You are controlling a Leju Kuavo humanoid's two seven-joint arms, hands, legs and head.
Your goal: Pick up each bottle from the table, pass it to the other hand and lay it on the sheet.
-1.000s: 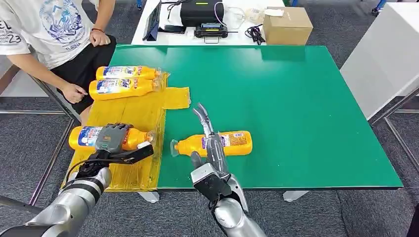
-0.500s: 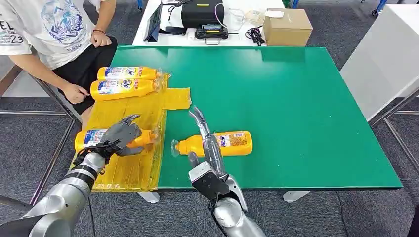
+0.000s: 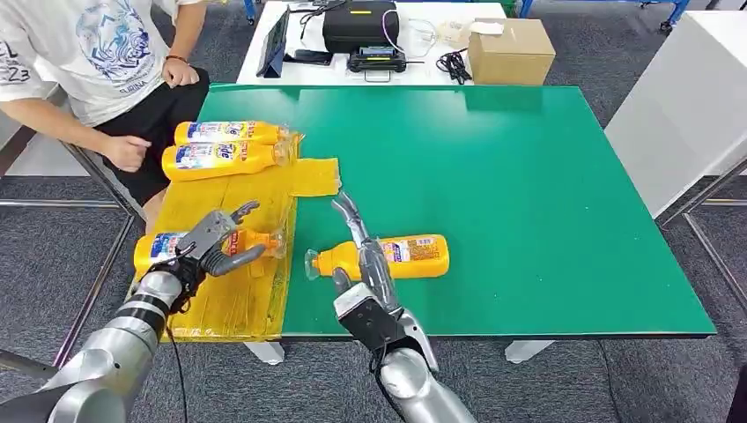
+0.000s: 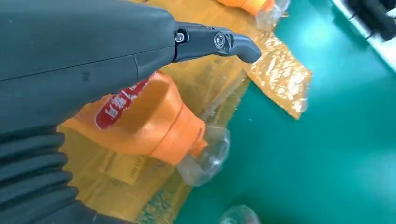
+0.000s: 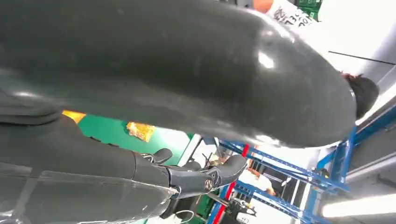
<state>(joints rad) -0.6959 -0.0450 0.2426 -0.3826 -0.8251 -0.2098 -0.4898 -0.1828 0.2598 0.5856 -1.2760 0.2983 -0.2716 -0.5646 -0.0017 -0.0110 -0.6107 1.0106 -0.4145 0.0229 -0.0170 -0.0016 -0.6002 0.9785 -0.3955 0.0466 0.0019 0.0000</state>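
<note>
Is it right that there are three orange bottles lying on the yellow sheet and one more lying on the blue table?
Almost. The table is green, not blue, as the head view shows. The rest holds: three orange bottles lie on the yellow sheet, and one more bottle lies on the table beside it.

Grey carpet, white side table

Robotics lab, green test table, blue racking, electronics
</note>
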